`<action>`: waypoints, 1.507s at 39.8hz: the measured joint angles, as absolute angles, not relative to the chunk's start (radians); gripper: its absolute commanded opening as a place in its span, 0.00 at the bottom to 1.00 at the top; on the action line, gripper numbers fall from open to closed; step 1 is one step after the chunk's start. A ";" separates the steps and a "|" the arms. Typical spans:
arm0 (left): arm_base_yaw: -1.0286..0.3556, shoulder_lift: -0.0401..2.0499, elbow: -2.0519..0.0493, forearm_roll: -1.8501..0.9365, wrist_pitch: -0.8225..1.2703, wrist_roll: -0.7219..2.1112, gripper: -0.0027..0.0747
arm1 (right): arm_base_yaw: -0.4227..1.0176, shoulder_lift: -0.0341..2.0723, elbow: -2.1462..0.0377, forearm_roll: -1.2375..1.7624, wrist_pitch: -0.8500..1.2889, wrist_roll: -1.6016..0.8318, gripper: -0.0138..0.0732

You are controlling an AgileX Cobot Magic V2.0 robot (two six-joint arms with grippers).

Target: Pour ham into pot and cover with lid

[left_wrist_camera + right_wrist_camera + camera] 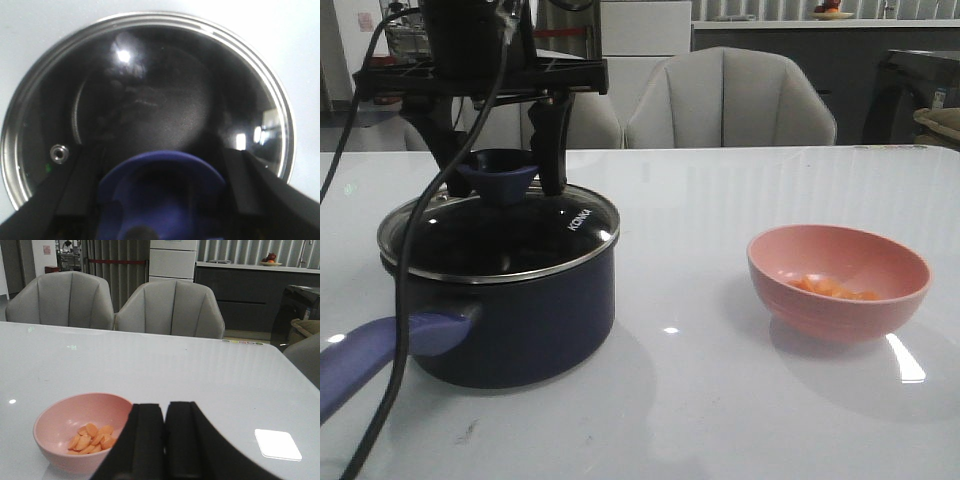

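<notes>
The dark navy pot (525, 320) stands at the left of the white table, its purple-blue handle (370, 362) pointing toward the near edge. The glass lid (535, 235) rests on the pot's rim, "KONKA" lettering visible. My left gripper (502, 180) is open, its fingers (552, 150) straddling the lid's blue knob (500, 172) with small gaps on both sides. From the left wrist view the knob (165, 195) sits between the jaws over the lid (150, 90). The ham (832, 289) lies in a pink bowl (840, 315) at the right. My right gripper (166, 412) is shut and empty, close beside the bowl (55, 422) and ham (92, 437).
A black cable (415, 240) from the left arm hangs in front of the pot. Grey chairs (730, 100) stand behind the table's far edge. Bare tabletop lies between pot and bowl.
</notes>
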State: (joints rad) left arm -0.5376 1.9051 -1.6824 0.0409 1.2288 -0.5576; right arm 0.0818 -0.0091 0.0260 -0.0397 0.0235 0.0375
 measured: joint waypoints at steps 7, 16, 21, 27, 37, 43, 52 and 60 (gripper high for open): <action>-0.538 1.907 -1.723 0.034 1.236 -0.527 0.25 | 0.082 -0.009 0.026 -0.040 0.023 0.038 0.31; -0.522 1.907 -1.745 -0.041 1.238 -0.476 0.25 | 0.082 -0.009 0.026 -0.040 0.023 0.038 0.31; -0.481 1.907 -1.745 -0.115 1.240 -0.427 0.25 | 0.082 -0.009 0.026 -0.040 0.023 0.038 0.31; -0.414 1.884 -1.745 -0.124 1.241 -0.377 0.25 | 0.082 -0.009 0.026 -0.040 0.023 0.038 0.31; -0.268 1.788 -1.711 -0.124 1.241 -0.278 0.25 | 0.082 -0.009 0.026 -0.040 0.023 0.038 0.31; -0.151 1.721 -1.630 -0.108 1.243 -0.217 0.25 | 0.082 -0.009 0.026 -0.040 0.023 0.038 0.31; 0.024 1.668 -1.508 -0.083 1.245 -0.126 0.25 | 0.082 -0.009 0.026 -0.040 0.023 0.038 0.31; 0.092 1.666 -1.413 -0.078 1.239 -0.034 0.25 | 0.082 -0.009 0.026 -0.040 0.023 0.038 0.31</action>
